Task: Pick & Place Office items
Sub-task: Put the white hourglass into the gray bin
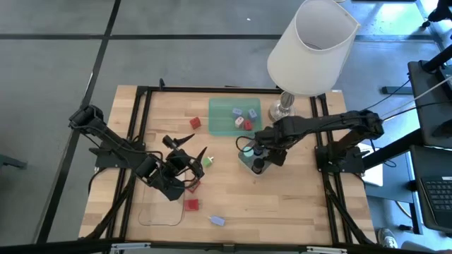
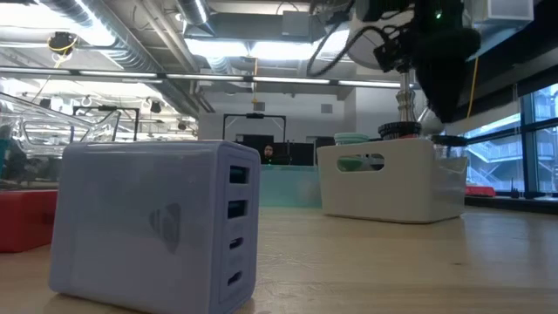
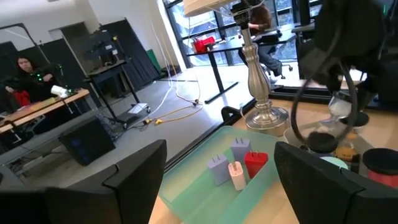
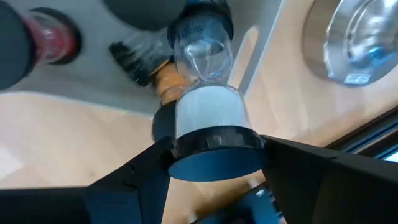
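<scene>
The right gripper (image 4: 214,158) is clenched on a small sand timer (image 4: 208,118) with black end caps, white sand filling the bulb nearest the fingers and the far bulb clear. The high view places this gripper (image 1: 282,143) directly over the pale grey tray (image 1: 248,164) near the table's middle, so the timer is held above that tray rather than resting in it. Other round, dark-capped pieces, one with a red body (image 4: 53,38), already stand in the tray beneath.

Just beyond, the green tray (image 1: 222,116) holds several small adapters: pale blue-grey ones (image 3: 218,168), a white one (image 3: 236,175) and a red one (image 3: 255,163).

Loose items remain on the bare wood: a red block (image 1: 195,123) beside the green tray, another red block (image 1: 191,204) and a pale blue-grey charger (image 1: 217,220) near the front edge, and a green piece (image 1: 207,161) by the left arm. A clear tray (image 1: 152,212) at the front left looks empty.

The left gripper (image 1: 189,152) hovers left of centre with its fingers spread and nothing between them.

The sorting appears partly done: two trays have contents, the timer is about to be set down, and at least four pieces are left. The white-shaded lamp (image 1: 311,46) stands at the far edge.
</scene>
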